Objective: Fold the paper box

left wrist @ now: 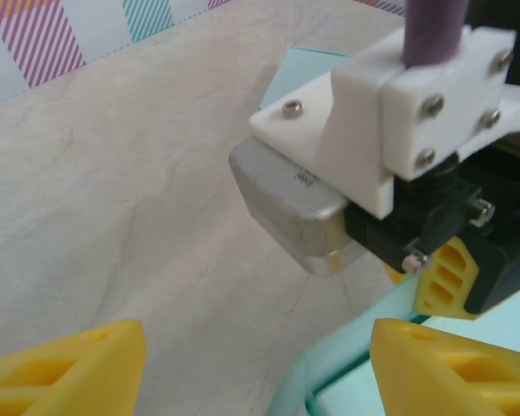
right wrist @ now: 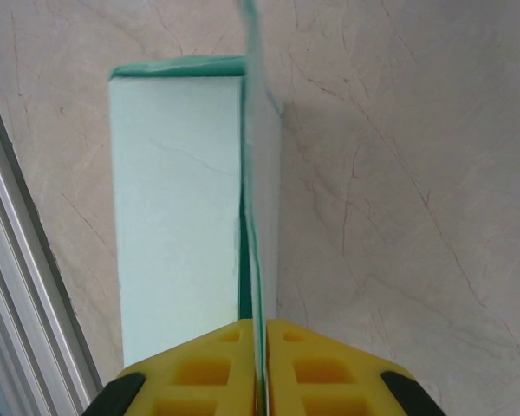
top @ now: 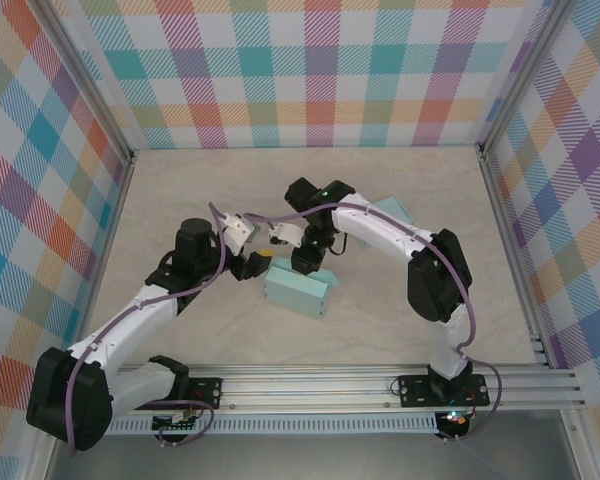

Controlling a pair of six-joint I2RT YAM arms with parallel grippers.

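Observation:
The paper box (top: 298, 290) is pale teal and lies on the table in front of both arms. My right gripper (top: 308, 262) hangs over its far edge. In the right wrist view the right gripper (right wrist: 262, 325) is shut on a thin upright flap (right wrist: 253, 173) of the box (right wrist: 178, 199), seen edge-on between the yellow fingers. My left gripper (top: 260, 262) is at the box's left end. In the left wrist view the left gripper (left wrist: 260, 373) is open, with a box corner (left wrist: 355, 377) just inside its right finger (left wrist: 451, 364) and nothing gripped.
A second teal sheet (top: 390, 212) lies flat behind the right arm. Checked walls enclose the table on three sides. An aluminium rail (top: 380, 385) runs along the near edge. The right wrist's white mount (left wrist: 399, 104) sits close ahead of the left gripper.

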